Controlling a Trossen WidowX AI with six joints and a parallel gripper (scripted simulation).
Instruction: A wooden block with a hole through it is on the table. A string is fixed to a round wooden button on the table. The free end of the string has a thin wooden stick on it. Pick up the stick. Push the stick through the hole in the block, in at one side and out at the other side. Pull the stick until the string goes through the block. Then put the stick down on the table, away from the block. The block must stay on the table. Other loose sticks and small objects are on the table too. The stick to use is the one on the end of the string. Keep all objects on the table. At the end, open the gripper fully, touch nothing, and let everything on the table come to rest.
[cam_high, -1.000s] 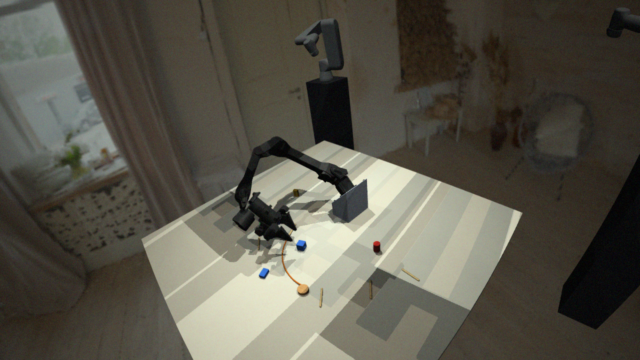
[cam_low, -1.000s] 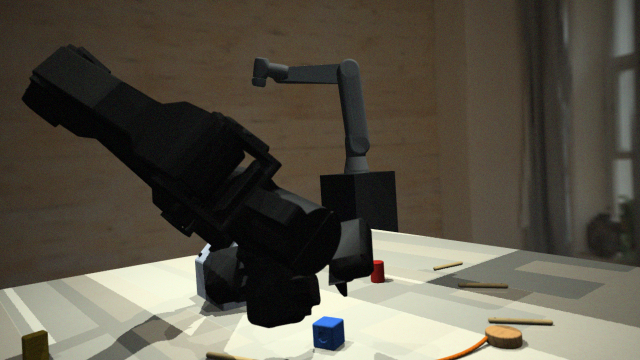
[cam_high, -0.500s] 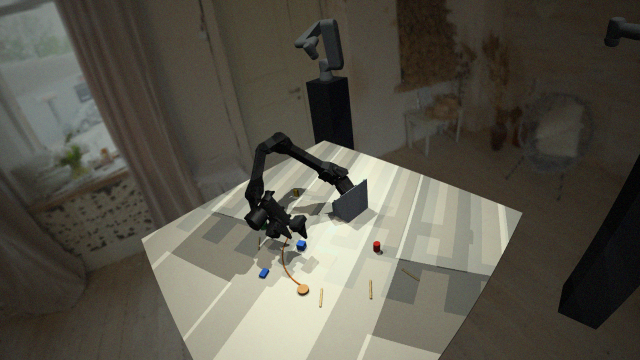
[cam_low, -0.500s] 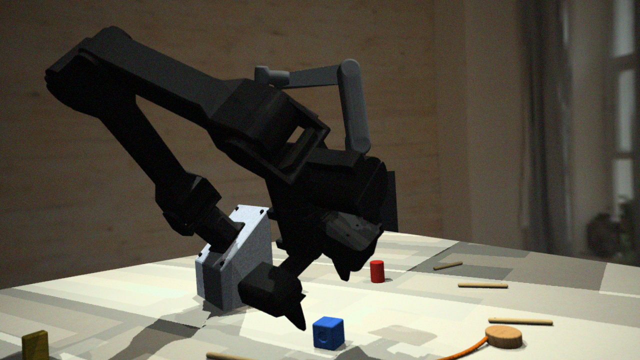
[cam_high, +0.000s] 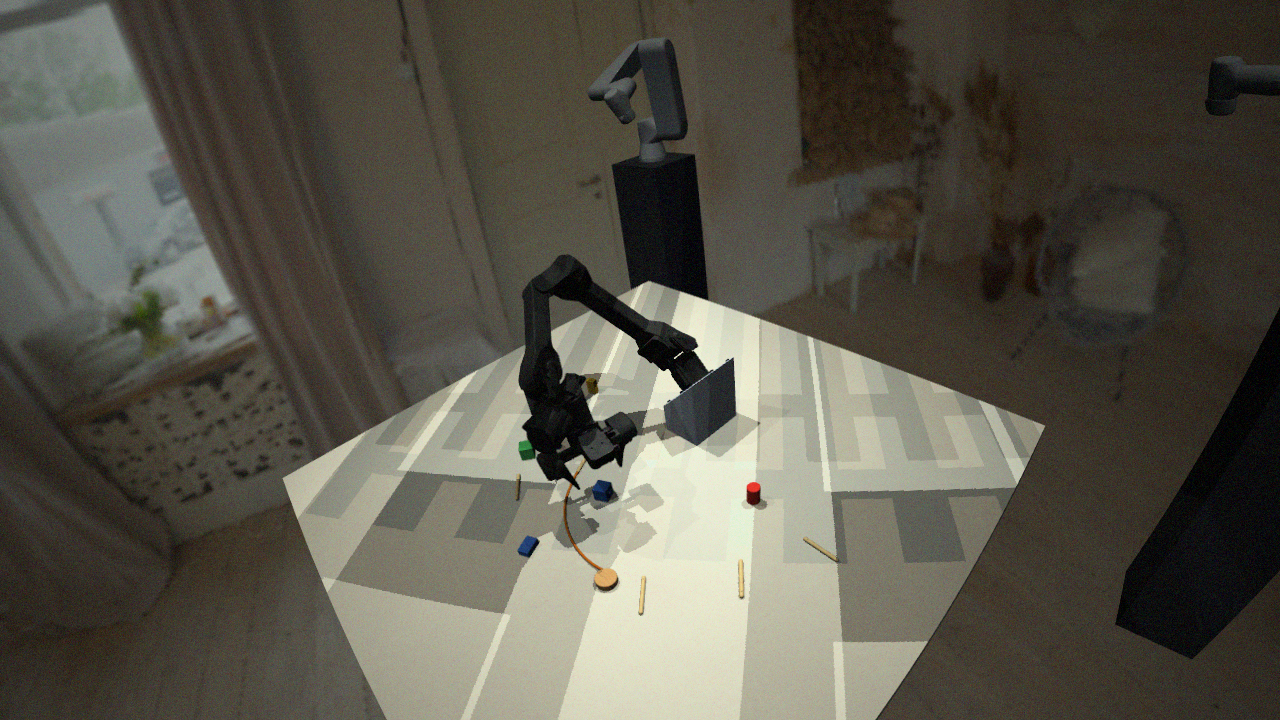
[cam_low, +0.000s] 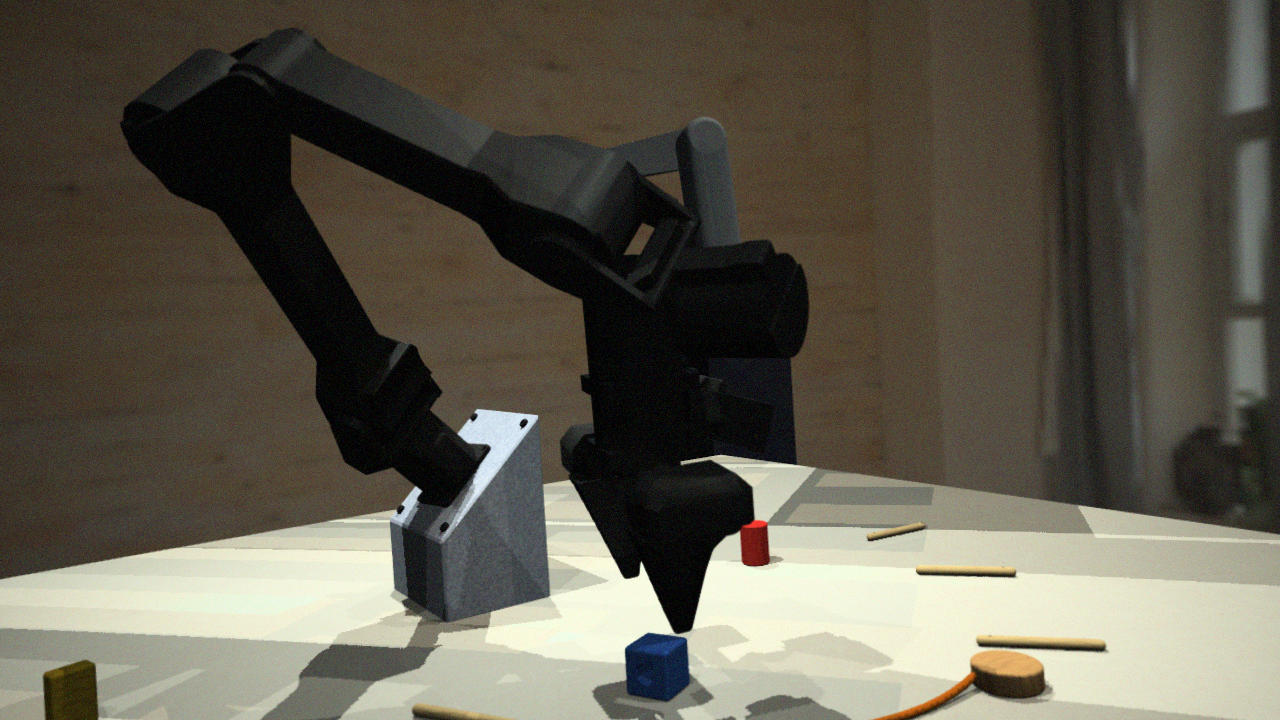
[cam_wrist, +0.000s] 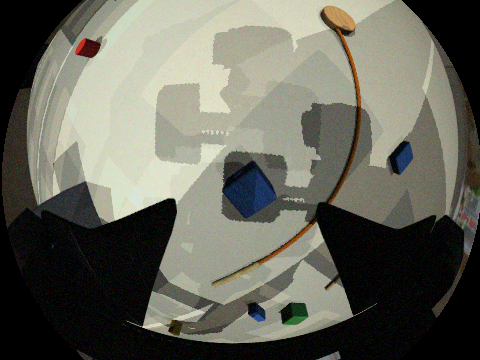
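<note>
The wooden block, a blue cube (cam_high: 602, 490) (cam_low: 656, 666) (cam_wrist: 249, 190), stands on the table; its hole is hard to make out in the shade. My gripper (cam_high: 598, 475) (cam_low: 657, 602) (cam_wrist: 249, 209) is wide open and empty, pointing down above the cube, with a fingertip on either side of it in the wrist view. The orange string (cam_high: 566, 519) (cam_wrist: 358, 110) curves from the round button (cam_high: 605, 578) (cam_low: 1007, 673) (cam_wrist: 338, 19) around the cube, not through it. Its pale end stick (cam_wrist: 235, 275) lies on the table, on the robot base's side of the string's end.
A red cylinder (cam_high: 753, 493) (cam_low: 755, 543) (cam_wrist: 88, 48), a green block (cam_high: 526, 450) (cam_wrist: 294, 313), a flat blue piece (cam_high: 528, 546) (cam_wrist: 401, 157), a small blue piece (cam_wrist: 256, 312) and a yellow piece (cam_high: 591, 385) (cam_wrist: 175, 327) lie around. Several loose sticks lie about, one (cam_high: 641, 595) beside the button.
</note>
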